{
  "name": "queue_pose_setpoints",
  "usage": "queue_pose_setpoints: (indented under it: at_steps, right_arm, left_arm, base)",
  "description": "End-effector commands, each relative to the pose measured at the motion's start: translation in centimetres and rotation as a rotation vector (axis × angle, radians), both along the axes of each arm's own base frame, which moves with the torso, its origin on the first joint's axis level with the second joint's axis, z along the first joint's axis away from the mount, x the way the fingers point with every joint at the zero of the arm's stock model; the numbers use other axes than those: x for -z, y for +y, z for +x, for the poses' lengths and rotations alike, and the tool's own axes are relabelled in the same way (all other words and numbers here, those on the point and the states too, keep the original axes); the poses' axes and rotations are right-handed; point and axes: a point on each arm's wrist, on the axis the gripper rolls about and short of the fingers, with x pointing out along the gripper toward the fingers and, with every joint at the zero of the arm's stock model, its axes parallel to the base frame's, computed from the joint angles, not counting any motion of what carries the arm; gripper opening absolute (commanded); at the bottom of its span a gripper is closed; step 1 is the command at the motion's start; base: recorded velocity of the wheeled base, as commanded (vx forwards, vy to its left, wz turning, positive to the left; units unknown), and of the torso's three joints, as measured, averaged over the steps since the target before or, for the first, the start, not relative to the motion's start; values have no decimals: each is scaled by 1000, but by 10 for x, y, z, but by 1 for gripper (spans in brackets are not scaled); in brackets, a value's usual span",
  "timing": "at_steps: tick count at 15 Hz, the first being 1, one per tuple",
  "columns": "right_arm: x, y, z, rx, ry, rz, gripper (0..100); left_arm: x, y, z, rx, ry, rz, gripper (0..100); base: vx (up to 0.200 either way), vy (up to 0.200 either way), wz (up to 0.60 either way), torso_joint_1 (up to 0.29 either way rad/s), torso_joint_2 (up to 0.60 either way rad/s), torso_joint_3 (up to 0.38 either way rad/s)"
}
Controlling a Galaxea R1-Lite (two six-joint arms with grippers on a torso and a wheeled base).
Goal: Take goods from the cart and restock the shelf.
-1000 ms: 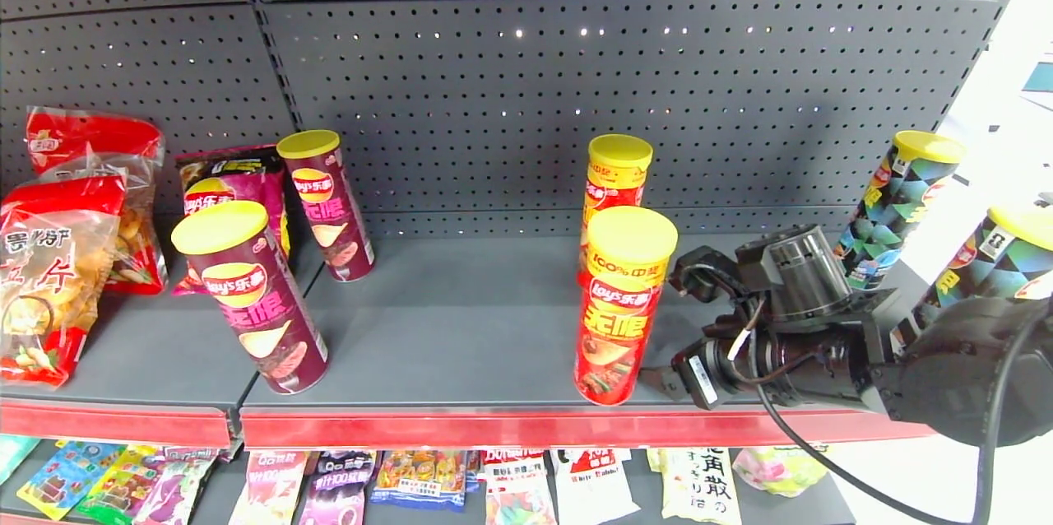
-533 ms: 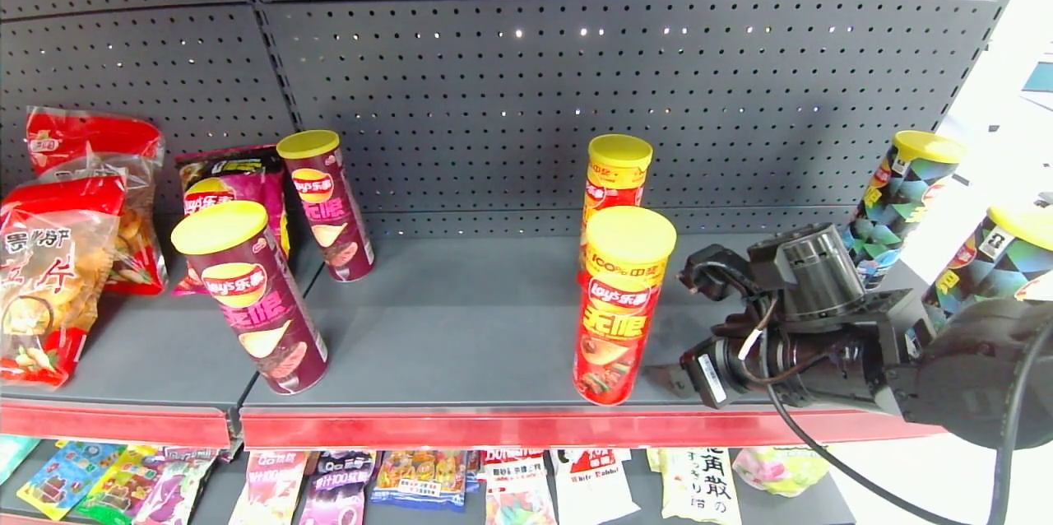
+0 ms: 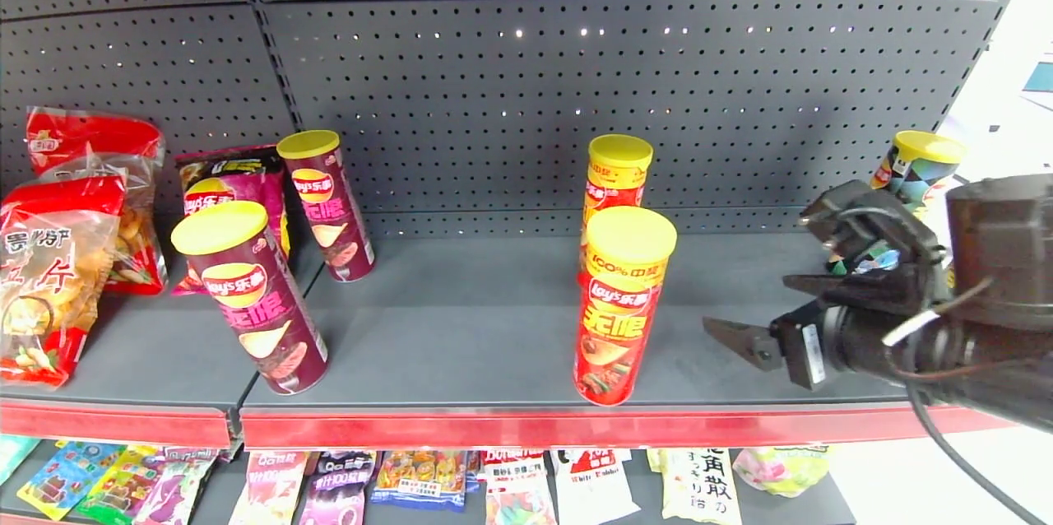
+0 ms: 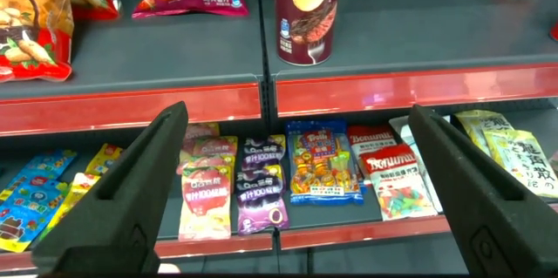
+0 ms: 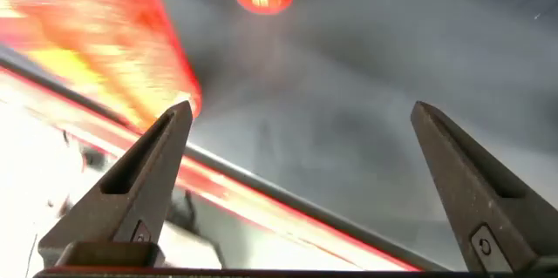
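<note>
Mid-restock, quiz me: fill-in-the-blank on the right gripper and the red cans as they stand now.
The right gripper has its jaws ____, holding nothing.
The front red can stands ____ on the shelf.
Its lid is ____.
The gripper is to the robot's ____ of that can, not touching it.
Missing: open; upright; yellow; right.

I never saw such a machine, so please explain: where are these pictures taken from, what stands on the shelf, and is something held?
A two-armed robot restocks a shop shelf. The large picture comes from its head; the small ones from its wrists, looking out between the fingers. On the shelf stand two red cans, two purple cans and snack bags. The right tool is open, to the right of the front red can; the left tool is open too. Both are empty.
</note>
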Motion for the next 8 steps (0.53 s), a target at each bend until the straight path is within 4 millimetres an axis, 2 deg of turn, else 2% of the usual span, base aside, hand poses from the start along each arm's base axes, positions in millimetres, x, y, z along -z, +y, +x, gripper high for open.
queue_pose_setpoints:
  at_steps: [1,3,5,6,8]
  right_arm:
    - [-29,-24,-58,-53,-177,59,100]
    - [-42,-48,-91,-69,-317,40,100]
    - [-57,-65,-111,-57,-434,29,100]
    - [-64,-74,-118,-17,-484,34,100]
    - [-67,-96,-132,207,-527,1,100]
  left_arm:
    - [0,0,0,0,2,1,100]
    - [0,0,0,13,3,-2,100]
    - [0,0,0,16,3,-5,100]
    - [1,0,0,16,5,-9,100]
    - [1,0,0,17,5,-11,100]
  base:
    - [0,0,0,0,0,0]
    - [0,0,0,0,0,0]
    - [0,0,0,0,0,0]
    - [0,0,0,0,0,0]
    - [0,0,0,0,0,0]
